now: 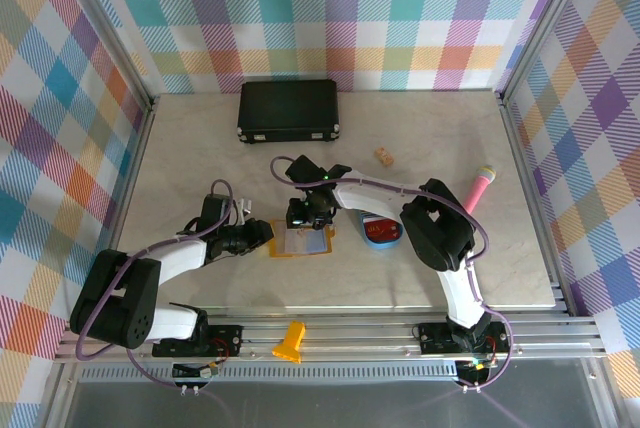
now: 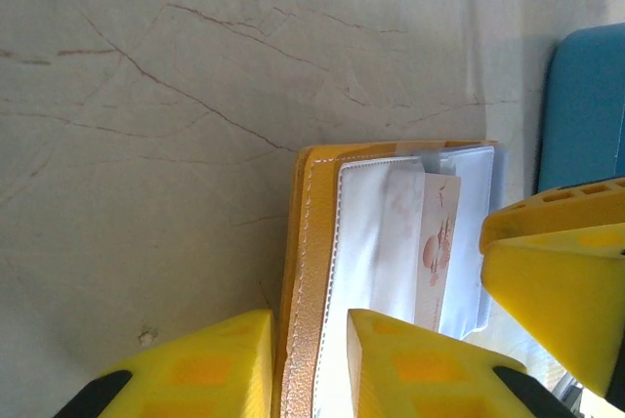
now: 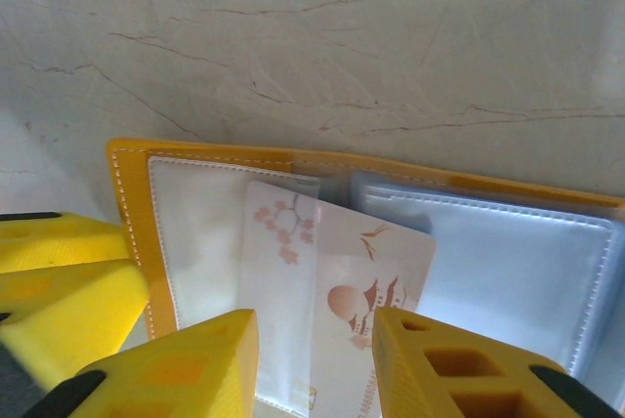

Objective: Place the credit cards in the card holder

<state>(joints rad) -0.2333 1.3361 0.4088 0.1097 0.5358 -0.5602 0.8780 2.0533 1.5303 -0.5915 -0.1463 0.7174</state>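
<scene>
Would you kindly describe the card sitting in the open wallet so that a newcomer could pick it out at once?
From the black case at the table's far edge, come straight toward the arms to the open mustard-yellow card holder. Half tucked under its clear pocket lies a cream card; its orange pagoda and blossom print sets it apart from the plain pale-blue pockets beside it.

The card holder (image 3: 132, 223) looks like grained mustard leather, perhaps imitation, stitched along its rim, with glossy clear plastic pockets. The card (image 3: 376, 271) is smooth, faintly shiny plastic. The bench (image 3: 342, 37) is matt, veined like marble. The right pincer (image 3: 314, 359) is matt yellow plastic.
</scene>
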